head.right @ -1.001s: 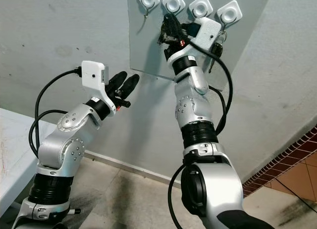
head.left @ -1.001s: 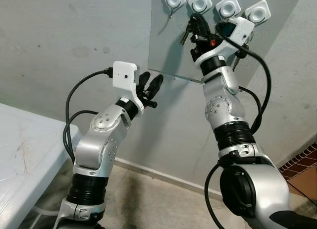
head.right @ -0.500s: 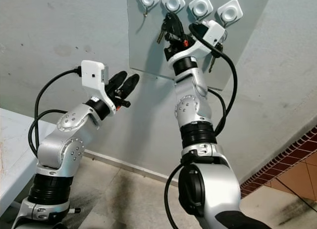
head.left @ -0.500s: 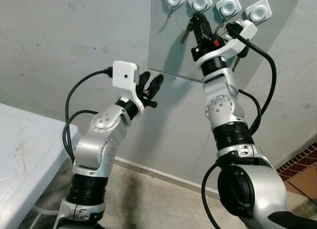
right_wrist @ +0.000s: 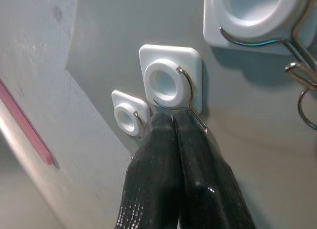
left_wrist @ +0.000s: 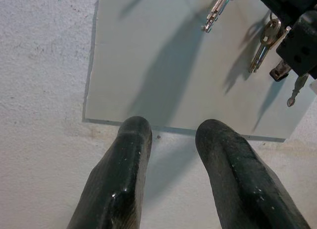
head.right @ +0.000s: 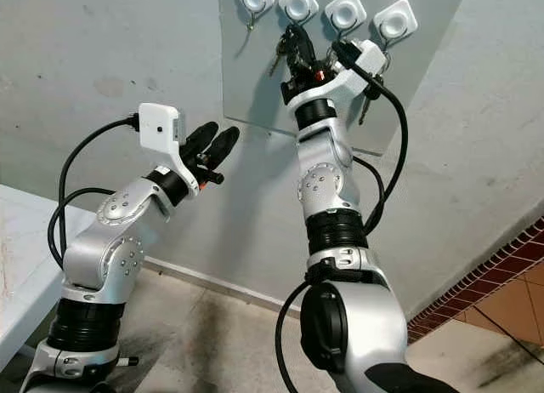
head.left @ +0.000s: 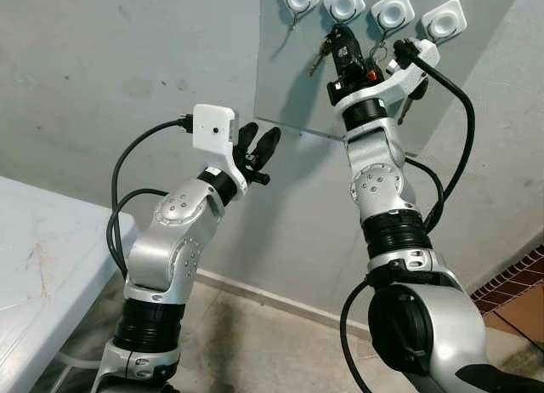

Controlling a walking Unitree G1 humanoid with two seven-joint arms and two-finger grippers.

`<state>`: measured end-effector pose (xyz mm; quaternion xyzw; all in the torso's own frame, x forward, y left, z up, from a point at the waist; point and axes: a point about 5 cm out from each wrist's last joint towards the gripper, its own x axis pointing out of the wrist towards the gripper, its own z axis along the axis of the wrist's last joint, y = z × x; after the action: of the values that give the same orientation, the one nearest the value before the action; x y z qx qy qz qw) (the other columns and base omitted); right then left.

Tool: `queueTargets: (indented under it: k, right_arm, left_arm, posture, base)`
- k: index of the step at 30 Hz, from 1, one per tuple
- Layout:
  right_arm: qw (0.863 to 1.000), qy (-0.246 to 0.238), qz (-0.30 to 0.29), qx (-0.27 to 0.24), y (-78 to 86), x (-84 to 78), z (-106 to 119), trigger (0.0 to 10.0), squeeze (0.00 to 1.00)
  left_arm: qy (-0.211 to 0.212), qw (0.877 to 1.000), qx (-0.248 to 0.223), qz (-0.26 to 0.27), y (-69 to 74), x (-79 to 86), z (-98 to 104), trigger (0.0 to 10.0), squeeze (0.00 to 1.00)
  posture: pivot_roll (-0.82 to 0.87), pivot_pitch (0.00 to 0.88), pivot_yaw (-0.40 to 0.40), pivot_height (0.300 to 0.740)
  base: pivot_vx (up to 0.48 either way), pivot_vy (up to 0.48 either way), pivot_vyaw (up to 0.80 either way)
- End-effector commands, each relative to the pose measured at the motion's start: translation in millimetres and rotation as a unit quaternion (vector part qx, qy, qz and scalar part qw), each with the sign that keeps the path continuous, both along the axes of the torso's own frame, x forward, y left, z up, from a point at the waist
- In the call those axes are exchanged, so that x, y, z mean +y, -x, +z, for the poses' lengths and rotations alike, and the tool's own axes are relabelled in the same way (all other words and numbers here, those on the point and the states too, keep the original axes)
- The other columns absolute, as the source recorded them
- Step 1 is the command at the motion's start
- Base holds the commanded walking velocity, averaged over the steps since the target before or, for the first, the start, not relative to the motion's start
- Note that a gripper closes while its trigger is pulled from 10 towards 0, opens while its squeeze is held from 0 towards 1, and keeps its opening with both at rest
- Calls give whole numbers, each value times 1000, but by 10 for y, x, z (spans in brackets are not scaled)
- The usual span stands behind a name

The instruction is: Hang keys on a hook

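Grey wall with a panel [head.left: 297,78] carrying four white hooks [head.left: 343,2] along its top edge. Left gripper [head.left: 257,146] hovers left of and below the panel, fingers [left_wrist: 126,159] parted, empty, no change from a second ago. Right gripper [head.left: 342,42] has only turned a little since then, now just under the second hook from the left, fingers pressed together at its wire. Keys [head.left: 323,51] hang just left of the gripper; can't tell if they're gripped or already hooked.
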<state>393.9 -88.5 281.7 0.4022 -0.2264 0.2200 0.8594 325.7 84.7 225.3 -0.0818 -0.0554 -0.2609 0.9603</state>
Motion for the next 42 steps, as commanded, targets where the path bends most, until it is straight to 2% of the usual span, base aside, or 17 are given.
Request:
queueTargets:
  k: [1, 8, 24, 28, 38, 42]
  right_arm:
    - [999, -21, -12, 23, -7, -68, -82, 10000, 0]
    - [997, -50, -15, 52, 16, -76, -220, 10000, 0]
    - [992, -88, -5, 93, 51, -48, -346, 10000, 0]
    - [988, -107, 4, 107, 47, -33, -357, 10000, 0]
    - [988, -111, 13, 109, 60, -6, -339, 10000, 0]
    - [985, -130, 22, 110, 51, -9, -292, 10000, 0]
  left_arm:
    - [1, 1000, -4, -2, 27, -2, 27, 10000, 0]
    - [3, 1000, -1, 0, 30, 7, 19, 10000, 0]
    - [5, 1000, 3, 1, 44, 4, 13, 10000, 0]
    - [6, 1000, 3, 3, 50, 3, 10, 10000, 0]
    - [9, 1000, 7, 4, 61, -1, 1, 10000, 0]
    - [10, 1000, 9, 5, 65, 0, -6, 10000, 0]
  posture:
    - [186, 80, -42, 740]
    - [186, 85, -44, 740]
    - [187, 87, -48, 740]
    - [187, 87, -51, 740]
    - [187, 94, -54, 740]
    - [185, 99, -54, 740]
  base:
    - [0, 0, 0]
    - [0, 0, 0]
    - [0, 0, 0]
    - [0, 0, 0]
    - [0, 0, 0]
    - [0, 0, 0]
